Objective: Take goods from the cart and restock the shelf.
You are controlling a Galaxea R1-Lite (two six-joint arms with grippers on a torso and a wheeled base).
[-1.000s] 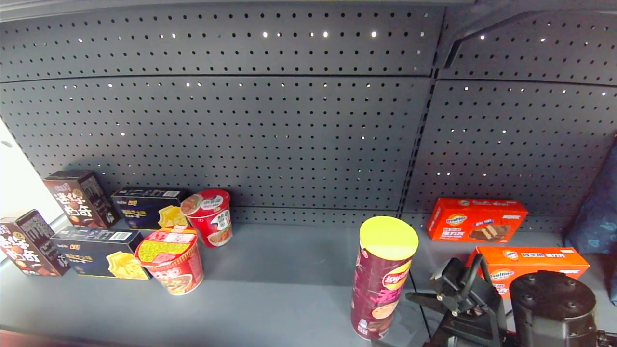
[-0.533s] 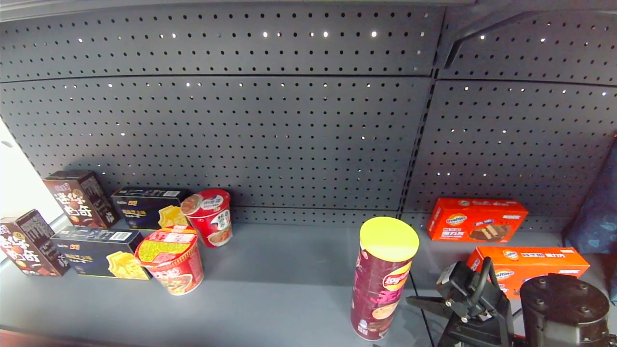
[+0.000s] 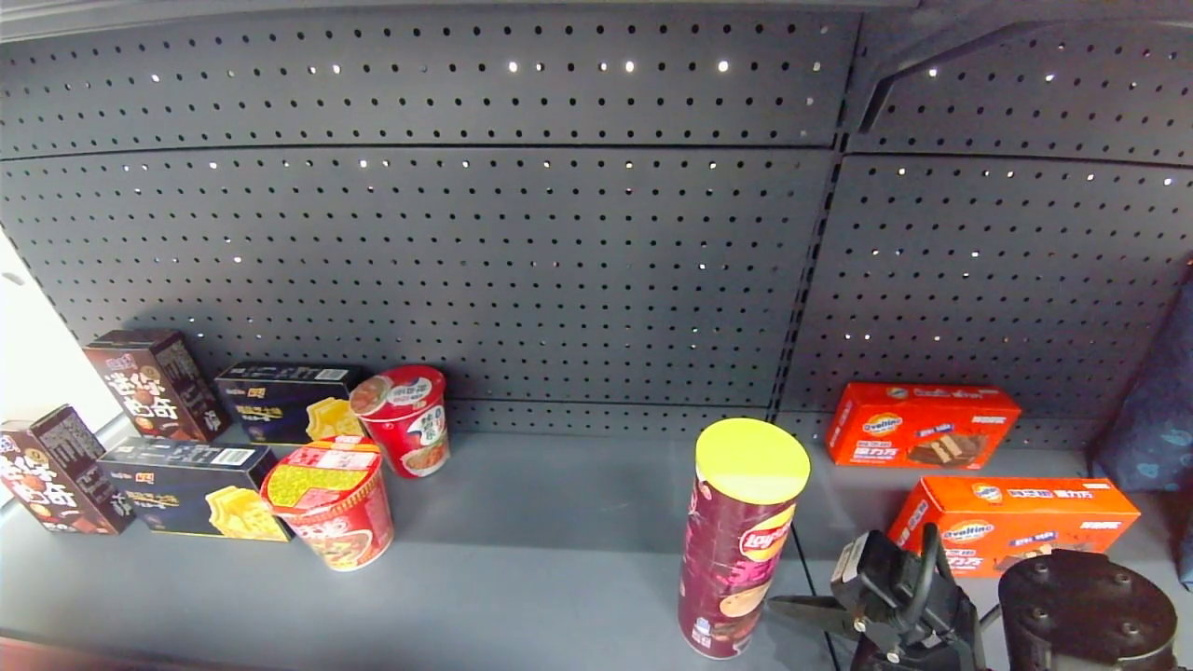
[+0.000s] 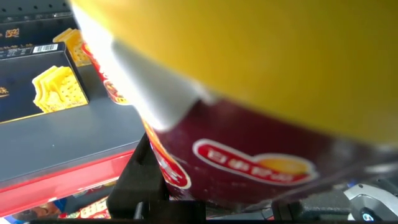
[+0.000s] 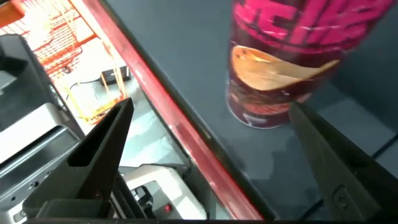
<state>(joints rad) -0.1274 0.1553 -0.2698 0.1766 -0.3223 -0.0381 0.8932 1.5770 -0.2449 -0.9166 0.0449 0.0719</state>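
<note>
Lidded chip can upright on shelf; right gripper jaws released beside it; left gripper jaws grasp second can.

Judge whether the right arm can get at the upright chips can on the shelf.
Probably yes. The right gripper is open, and the chips can stands just ahead of it near the front edge of the shelf, with nothing between them.

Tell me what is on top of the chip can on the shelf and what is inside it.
A yellow lid sits on top of the chip can, which stands upright on the shelf. The lid covers the opening, so the inside cannot be seen.
</note>
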